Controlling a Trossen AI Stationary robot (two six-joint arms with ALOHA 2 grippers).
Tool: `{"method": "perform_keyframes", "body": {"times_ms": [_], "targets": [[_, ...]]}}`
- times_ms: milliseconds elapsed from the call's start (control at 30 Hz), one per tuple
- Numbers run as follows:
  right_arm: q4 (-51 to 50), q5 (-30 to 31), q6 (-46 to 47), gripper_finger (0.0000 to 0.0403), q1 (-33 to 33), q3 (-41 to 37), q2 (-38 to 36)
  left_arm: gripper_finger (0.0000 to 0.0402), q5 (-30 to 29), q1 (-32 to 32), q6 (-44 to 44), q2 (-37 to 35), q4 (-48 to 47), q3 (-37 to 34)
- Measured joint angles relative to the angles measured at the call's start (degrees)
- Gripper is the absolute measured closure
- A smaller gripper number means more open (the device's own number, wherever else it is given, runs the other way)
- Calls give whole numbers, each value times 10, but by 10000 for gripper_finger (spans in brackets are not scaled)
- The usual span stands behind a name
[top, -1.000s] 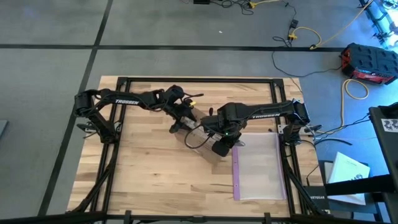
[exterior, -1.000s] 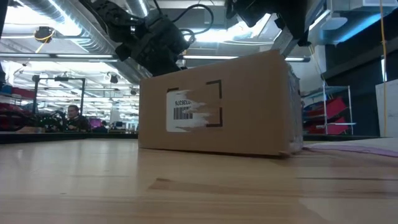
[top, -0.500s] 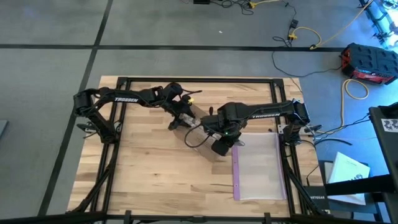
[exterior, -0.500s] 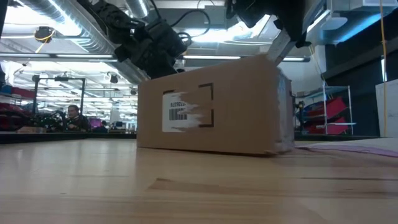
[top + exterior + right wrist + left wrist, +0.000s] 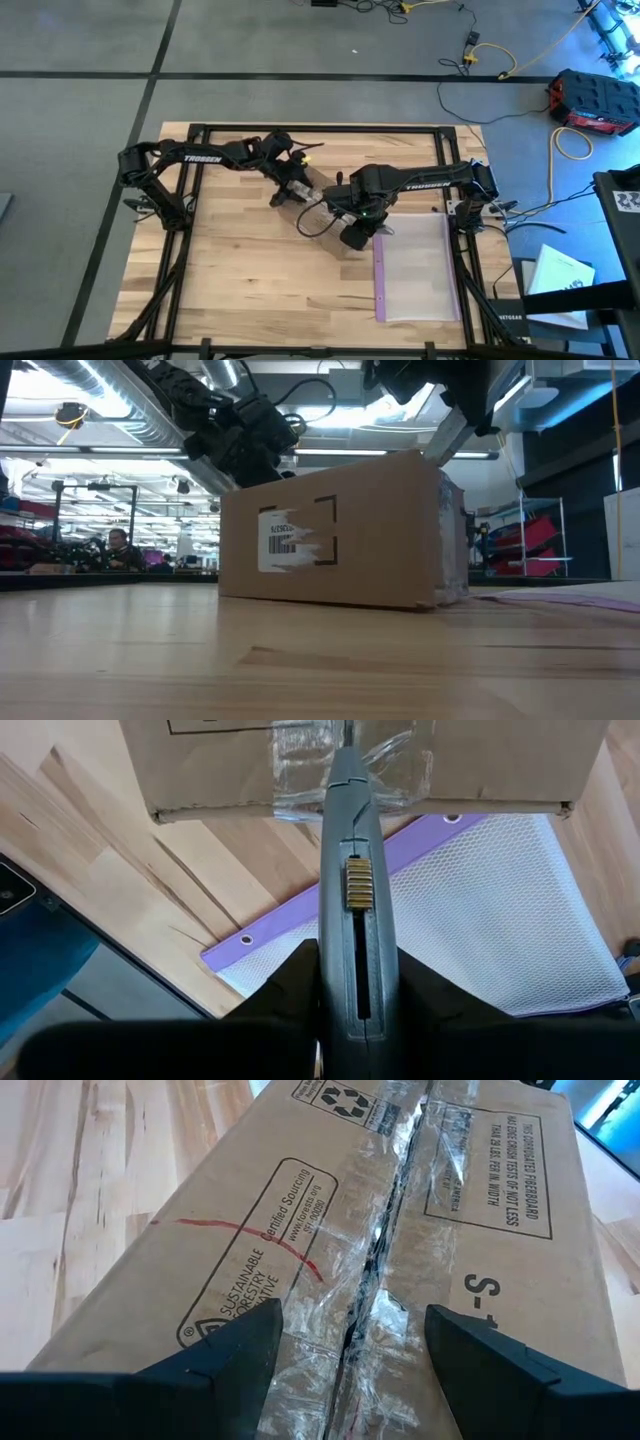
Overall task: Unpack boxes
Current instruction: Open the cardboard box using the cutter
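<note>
Now the box (image 5: 330, 530) stands near the middle of the tabletop (image 5: 240, 280), closer to its far edge. The right claw (image 5: 345, 1010) is clamped on a grey knife (image 5: 348, 870) at the taped seam. The left claw (image 5: 350, 1345), fingers apart, straddles the box top. Cutting is in hand; next the blade should run along the tape.

We saw the box (image 5: 335, 530) on the table (image 5: 240, 270), near its middle. The left gripper (image 5: 297, 190) sat over the box's left end, the right gripper (image 5: 350, 228) at its right end. The mesh bag (image 5: 415, 265) lay on the table right of the box.
</note>
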Motion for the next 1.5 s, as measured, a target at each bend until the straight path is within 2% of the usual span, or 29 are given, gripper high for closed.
{"method": "perform_keyframes", "body": {"times_ms": [1500], "targets": [[-2, -16, 3, 341, 0, 0, 0, 165, 10, 36, 23, -1, -17, 0]]}}
